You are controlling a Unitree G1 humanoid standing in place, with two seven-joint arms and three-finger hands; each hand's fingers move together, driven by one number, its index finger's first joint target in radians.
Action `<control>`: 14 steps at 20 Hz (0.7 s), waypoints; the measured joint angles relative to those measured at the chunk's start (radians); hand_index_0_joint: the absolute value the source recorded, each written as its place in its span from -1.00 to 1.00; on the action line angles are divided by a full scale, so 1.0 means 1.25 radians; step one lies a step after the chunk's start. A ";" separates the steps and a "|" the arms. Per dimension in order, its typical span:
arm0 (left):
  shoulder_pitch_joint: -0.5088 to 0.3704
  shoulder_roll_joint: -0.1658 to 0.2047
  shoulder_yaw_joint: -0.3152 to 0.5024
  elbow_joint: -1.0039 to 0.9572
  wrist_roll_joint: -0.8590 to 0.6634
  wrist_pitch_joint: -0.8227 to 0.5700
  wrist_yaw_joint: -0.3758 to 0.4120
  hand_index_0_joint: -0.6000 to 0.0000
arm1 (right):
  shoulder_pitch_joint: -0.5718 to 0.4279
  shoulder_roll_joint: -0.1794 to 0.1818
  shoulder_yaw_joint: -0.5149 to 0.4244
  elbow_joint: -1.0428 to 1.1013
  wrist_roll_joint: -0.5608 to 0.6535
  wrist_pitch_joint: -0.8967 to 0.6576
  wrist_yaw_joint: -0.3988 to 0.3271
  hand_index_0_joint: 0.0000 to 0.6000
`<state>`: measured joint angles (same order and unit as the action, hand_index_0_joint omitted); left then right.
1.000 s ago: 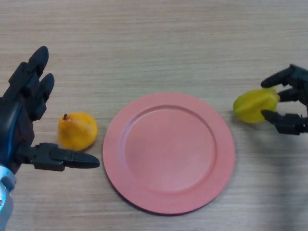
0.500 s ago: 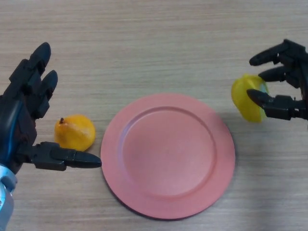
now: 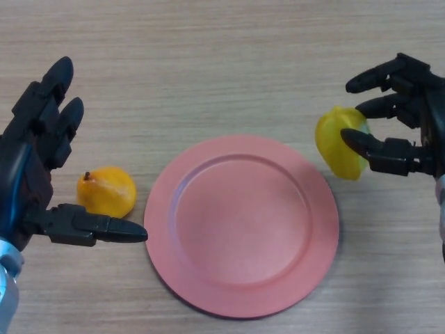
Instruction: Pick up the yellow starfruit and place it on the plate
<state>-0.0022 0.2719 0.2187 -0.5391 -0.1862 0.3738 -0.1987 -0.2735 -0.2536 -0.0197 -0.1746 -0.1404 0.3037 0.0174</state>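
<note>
The robot's black right hand (image 3: 407, 129) was closed on the yellow, waxy starfruit (image 3: 341, 141), its thumb across the fruit's top and its fingers curled over the far side. The fruit sat at the inner end of the hand, pointing toward the middle of the scene, and it appeared to be lifted clear of the light wooden tabletop (image 3: 222, 62), though the head view did not settle that for certain. Its long axis ran roughly from far to near, slightly tilted.

The round, salmon-pink plate (image 3: 208, 292) lay just beside the fruit, toward the robot's left and a little nearer the body; the fruit's lower edge came close to the plate's right rim. The relation that mattered was therefore a short sideways one: the plate's flat centre lay to the left of the held fruit, and the right hand was by far the nearer one. Nothing stood between the fruit and the plate, and the plate's surface carried nothing.

On the other side of the plate, an orange-yellow pear with a dark stem (image 3: 106, 193) rested on the tabletop, close to the rim but apart from it. The black left hand (image 3: 38, 174) hovered by it, fingers straight and thumb stretched out below the pear, holding nothing.
</note>
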 measured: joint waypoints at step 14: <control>0.018 -0.002 0.002 -0.003 0.001 0.001 -0.003 1.00 | 0.054 -0.129 -0.043 0.380 -0.548 -0.533 0.011 1.00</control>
<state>0.0204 0.2691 0.2213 -0.5428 -0.1843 0.3744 -0.2025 -0.2064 -0.4153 -0.0737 0.3009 -0.8254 -0.3622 0.0308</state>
